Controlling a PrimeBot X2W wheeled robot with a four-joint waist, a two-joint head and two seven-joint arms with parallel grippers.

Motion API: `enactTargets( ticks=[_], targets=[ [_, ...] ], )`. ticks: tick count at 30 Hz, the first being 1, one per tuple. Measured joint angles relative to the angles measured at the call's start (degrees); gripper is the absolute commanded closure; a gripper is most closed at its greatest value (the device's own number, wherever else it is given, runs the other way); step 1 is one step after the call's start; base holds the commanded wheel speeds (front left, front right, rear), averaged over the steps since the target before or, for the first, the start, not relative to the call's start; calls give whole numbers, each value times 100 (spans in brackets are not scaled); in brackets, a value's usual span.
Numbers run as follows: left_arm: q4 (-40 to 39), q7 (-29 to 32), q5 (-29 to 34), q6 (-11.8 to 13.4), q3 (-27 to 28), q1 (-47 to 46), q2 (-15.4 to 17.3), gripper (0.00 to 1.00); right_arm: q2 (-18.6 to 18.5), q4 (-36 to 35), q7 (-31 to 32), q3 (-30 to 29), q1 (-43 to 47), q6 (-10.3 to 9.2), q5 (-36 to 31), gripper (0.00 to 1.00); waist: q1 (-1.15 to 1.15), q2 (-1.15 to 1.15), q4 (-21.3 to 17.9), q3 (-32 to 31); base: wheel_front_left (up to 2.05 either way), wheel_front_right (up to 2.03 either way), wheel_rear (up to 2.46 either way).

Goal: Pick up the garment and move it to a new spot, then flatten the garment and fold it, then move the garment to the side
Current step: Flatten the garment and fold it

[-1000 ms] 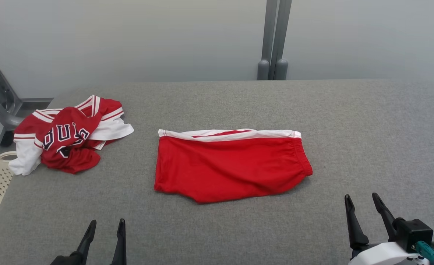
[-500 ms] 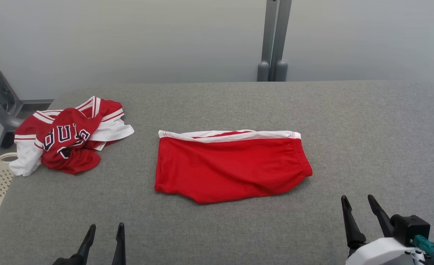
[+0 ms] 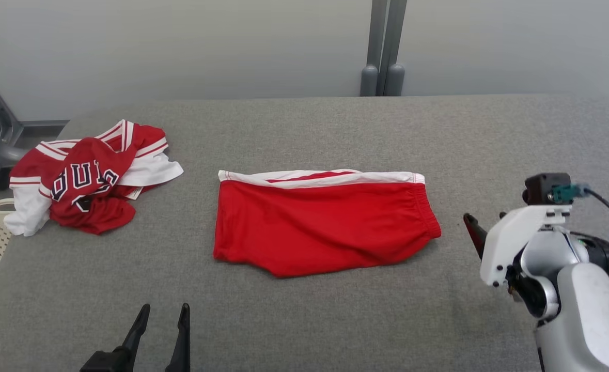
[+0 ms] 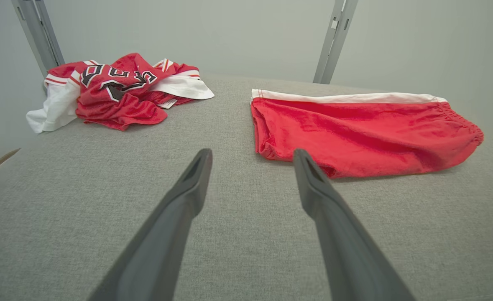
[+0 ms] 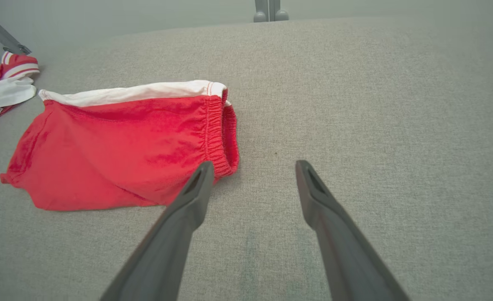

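Red shorts [image 3: 325,222] lie flat and folded mid-way across the grey table [image 3: 335,320], well apart from the crumpled jersey [image 3: 87,181] at far left, so I'd guess only the move to the side is left. The right gripper [image 5: 252,167] hangs just off the waistband end with fingers spread and empty, probably lining up a grab, while the left gripper [image 3: 164,307] waits low in front, also parted and holding nothing. Versus a second ago, the right arm has swung in from the lower right corner. The head camera shifted a bit too, but the shorts look unmoved.
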Motion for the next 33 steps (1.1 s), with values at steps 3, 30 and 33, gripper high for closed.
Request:
enactTargets(
  ticks=[3, 30, 33],
  targets=[
    [8, 0, 34, -33, -38, -100, -24, 0, 27, 141, 558, -160, -509, 4, -116, 0, 0, 0, 57, 112, 0, 0, 0],
    [97, 0, 307, -260, -431, -948, -207, 0, 19, 2080, 1723, -775, -2337, 1, -995, 0, 1, 0, 846, 1316, 0, 0, 0],
    [119, 0, 305, -275, -466, -989, -219, 0, 20, 2312, 1697, -902, -2395, 1, -972, 0, 1, 0, 906, 1403, 0, 0, 0]
  ],
)
